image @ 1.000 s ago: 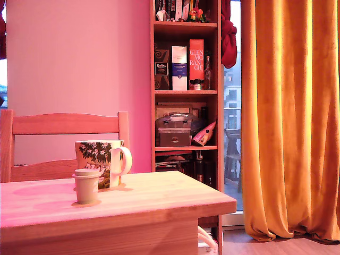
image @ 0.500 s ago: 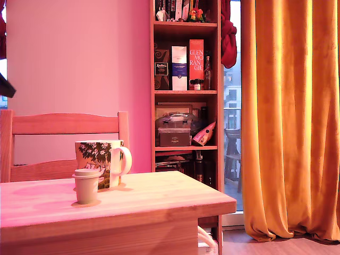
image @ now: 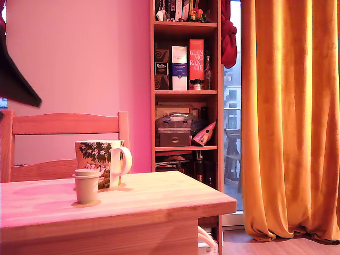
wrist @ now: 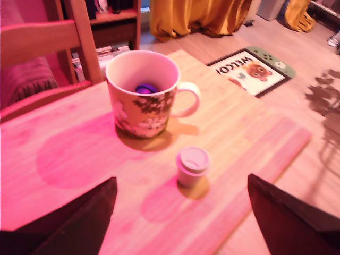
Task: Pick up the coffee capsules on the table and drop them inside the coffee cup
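Note:
The white coffee cup (image: 101, 162) with dark green foliage print stands on the light wooden table (image: 159, 199), its handle toward the exterior view's right. A purple object (wrist: 145, 88) lies inside the cup (wrist: 142, 95). One pale beige coffee capsule (image: 86, 186) stands upright just in front of the cup, close to it but apart. In the wrist view my gripper (wrist: 181, 183) hovers above the table, open, its two dark fingers (wrist: 79, 218) spread wide, with the capsule (wrist: 192, 166) ahead between them and untouched. A dark wedge of the arm (image: 16, 79) shows at the exterior view's upper left.
A wooden chair (image: 64, 125) with a slatted back stands behind the table. A tall shelf (image: 186, 85) with boxes and bottles and an orange curtain (image: 289, 117) fill the exterior view's right. A welcome mat (wrist: 249, 66) lies on the floor past the table edge.
The dark wedge of the arm has come further into the exterior view from the upper left. The cup and the capsule have not moved.

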